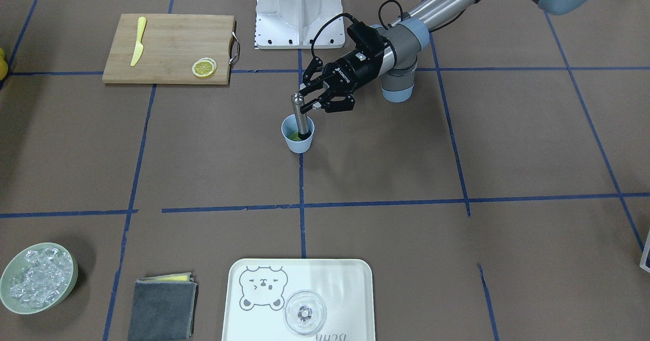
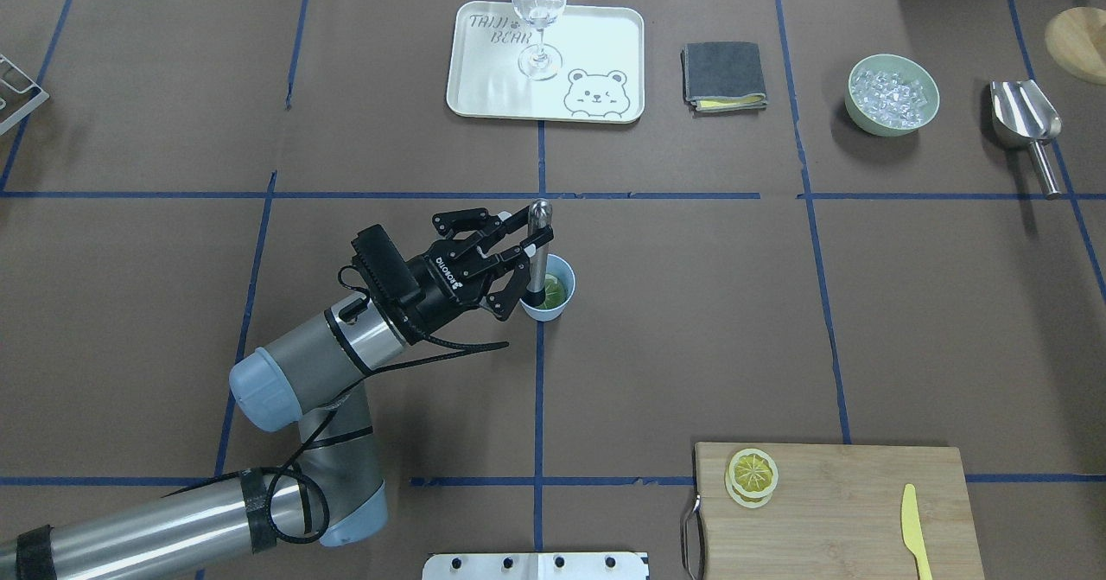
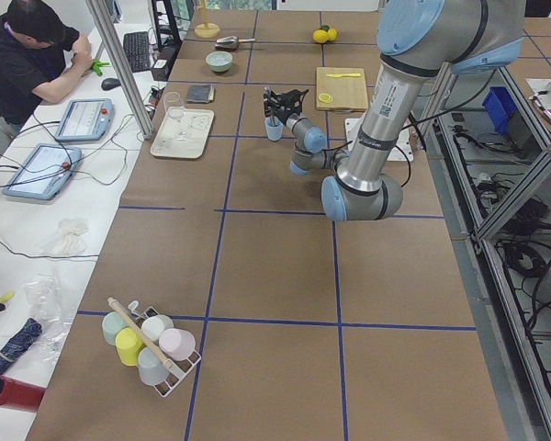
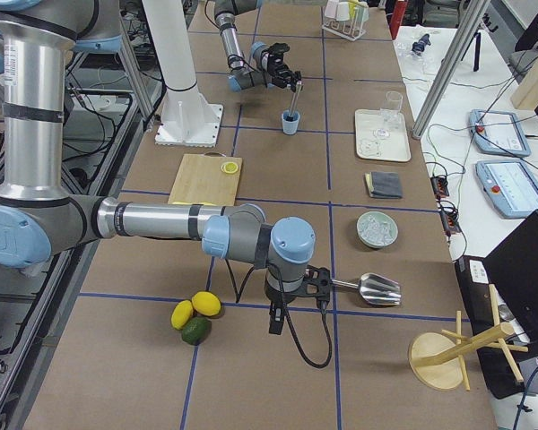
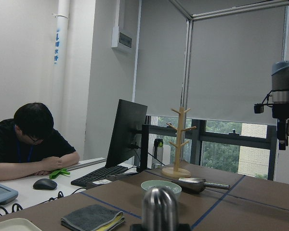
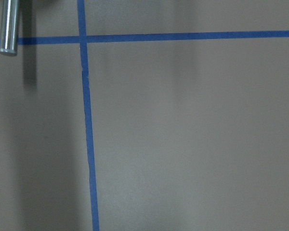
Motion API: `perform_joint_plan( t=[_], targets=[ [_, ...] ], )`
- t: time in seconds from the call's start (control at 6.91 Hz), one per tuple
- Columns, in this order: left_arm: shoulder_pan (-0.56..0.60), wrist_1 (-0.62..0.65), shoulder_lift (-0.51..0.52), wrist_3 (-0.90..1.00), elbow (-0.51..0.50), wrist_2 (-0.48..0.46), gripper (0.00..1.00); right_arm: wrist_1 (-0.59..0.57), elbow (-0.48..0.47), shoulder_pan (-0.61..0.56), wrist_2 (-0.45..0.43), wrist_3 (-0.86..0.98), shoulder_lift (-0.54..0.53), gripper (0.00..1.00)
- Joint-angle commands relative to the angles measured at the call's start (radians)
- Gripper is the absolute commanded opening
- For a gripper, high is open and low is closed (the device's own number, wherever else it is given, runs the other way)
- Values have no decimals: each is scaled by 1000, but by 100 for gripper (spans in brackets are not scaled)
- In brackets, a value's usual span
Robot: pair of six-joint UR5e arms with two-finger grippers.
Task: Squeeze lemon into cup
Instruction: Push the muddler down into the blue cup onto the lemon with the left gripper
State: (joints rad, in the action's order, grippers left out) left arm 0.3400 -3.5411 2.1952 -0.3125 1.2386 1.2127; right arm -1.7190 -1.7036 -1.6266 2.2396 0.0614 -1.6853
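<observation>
The light-blue cup stands near the table's middle. A yellow-green lemon slice lies inside it. My left gripper is shut on a metal muddler that stands upright in the cup, its foot down on the slice. The muddler's top shows in the left wrist view. More lemon slices lie on the wooden board. My right gripper hangs low over the table far from the cup; it is open.
A yellow plastic knife lies on the board. A white bear tray holds a clear glass. A grey cloth, a green bowl of ice and a metal scoop lie along the far side.
</observation>
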Motion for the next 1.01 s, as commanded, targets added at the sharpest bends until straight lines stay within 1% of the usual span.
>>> perform_joint_plan(
  t=[0.0, 0.29, 0.43, 0.58, 0.72, 0.87],
  targets=[
    [1, 5, 0, -2, 47, 5, 0, 1, 2, -1, 0, 0, 1, 100],
    [5, 27, 0, -19, 122, 5, 0, 1, 12, -1, 0, 0, 0, 100],
    [14, 135, -8, -86, 186, 7, 0, 2, 24, -1, 0, 0, 3, 100],
    [23, 233, -8, -199, 227, 5, 0, 3, 24, -1, 0, 2, 3, 100],
    [46, 336, -17, -261, 296, 5, 0, 3, 24, -1, 0, 0, 4, 100],
    [54, 513, -25, -342, 373, 1, 0, 3, 27, -1, -2, 0, -3, 100]
  ],
)
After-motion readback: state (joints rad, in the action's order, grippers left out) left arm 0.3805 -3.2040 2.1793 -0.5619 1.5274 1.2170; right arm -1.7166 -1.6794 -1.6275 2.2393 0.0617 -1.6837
